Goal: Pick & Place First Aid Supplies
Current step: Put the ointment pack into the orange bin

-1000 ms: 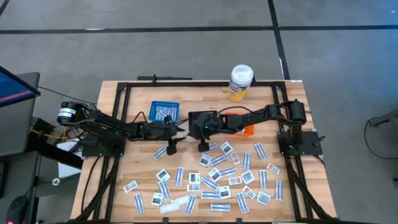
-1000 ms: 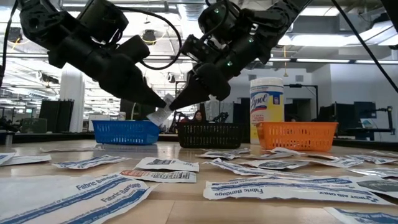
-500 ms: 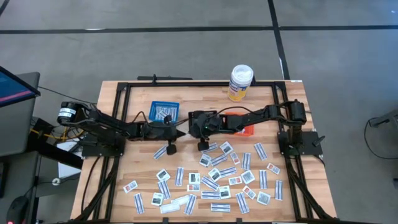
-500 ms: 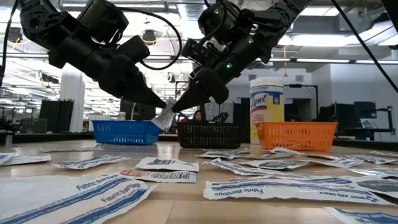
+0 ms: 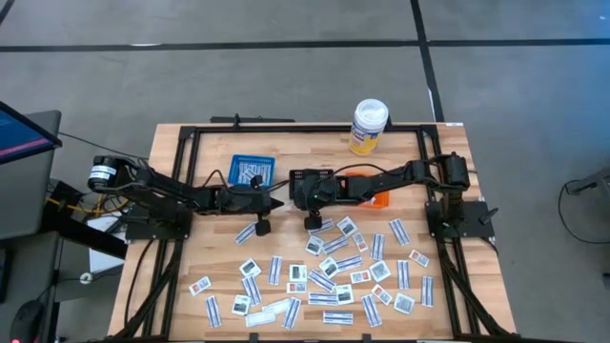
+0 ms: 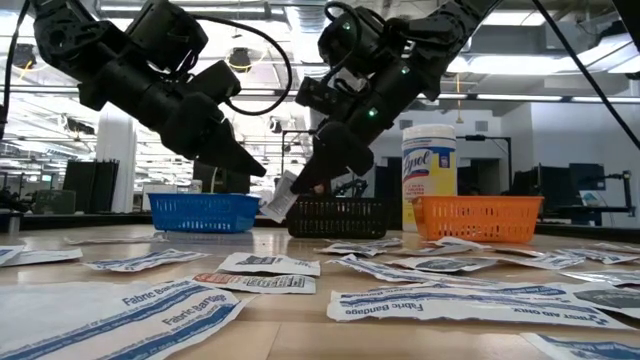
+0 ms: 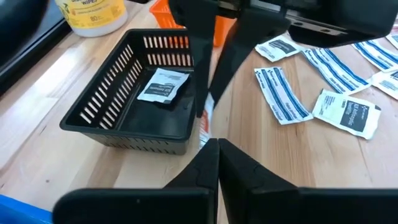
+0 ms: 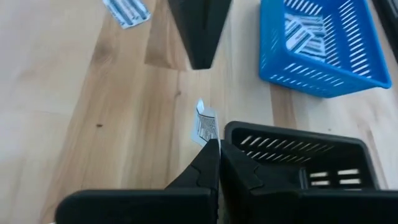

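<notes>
My right gripper pinches small packet beside black basket; left gripper closed, empty. Next: open left gripper, take packet from right.

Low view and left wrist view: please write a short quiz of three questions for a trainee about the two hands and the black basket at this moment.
1. True or false: the left hand holds a packet.
2. Choose one. The right hand is: A) open; B) shut on a small white packet; C) shut on nothing.
3. Fill in: in the left wrist view, the black basket has ___ packet lying inside.

Key: 1 false, it is shut and empty; 2 B; 3 one.
</notes>
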Robot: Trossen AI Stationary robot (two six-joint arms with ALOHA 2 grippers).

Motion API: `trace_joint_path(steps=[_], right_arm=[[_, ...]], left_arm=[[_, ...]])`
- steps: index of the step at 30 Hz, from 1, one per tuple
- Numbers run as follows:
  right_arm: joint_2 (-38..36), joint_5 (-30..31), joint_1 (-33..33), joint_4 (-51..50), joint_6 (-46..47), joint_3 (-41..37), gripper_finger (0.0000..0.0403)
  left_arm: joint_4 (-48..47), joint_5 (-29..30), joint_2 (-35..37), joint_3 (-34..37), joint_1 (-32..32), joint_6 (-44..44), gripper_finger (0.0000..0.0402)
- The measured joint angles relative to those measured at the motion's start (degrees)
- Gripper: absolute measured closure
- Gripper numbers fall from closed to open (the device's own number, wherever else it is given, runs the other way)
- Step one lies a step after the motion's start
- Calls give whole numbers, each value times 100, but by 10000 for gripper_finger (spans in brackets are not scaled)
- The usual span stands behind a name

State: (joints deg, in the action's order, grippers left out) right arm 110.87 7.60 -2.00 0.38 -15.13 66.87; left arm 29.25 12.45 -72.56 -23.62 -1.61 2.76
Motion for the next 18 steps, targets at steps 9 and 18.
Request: trace_joint_path(steps=[9, 18], right_arm=[[-52, -2, 58, 73, -320, 3, 402], [-87, -4, 135, 338, -584, 2, 403]], left_arm=[[-149, -44, -2, 0, 0, -180, 349], [-205, -334, -2, 0, 0, -215, 251]])
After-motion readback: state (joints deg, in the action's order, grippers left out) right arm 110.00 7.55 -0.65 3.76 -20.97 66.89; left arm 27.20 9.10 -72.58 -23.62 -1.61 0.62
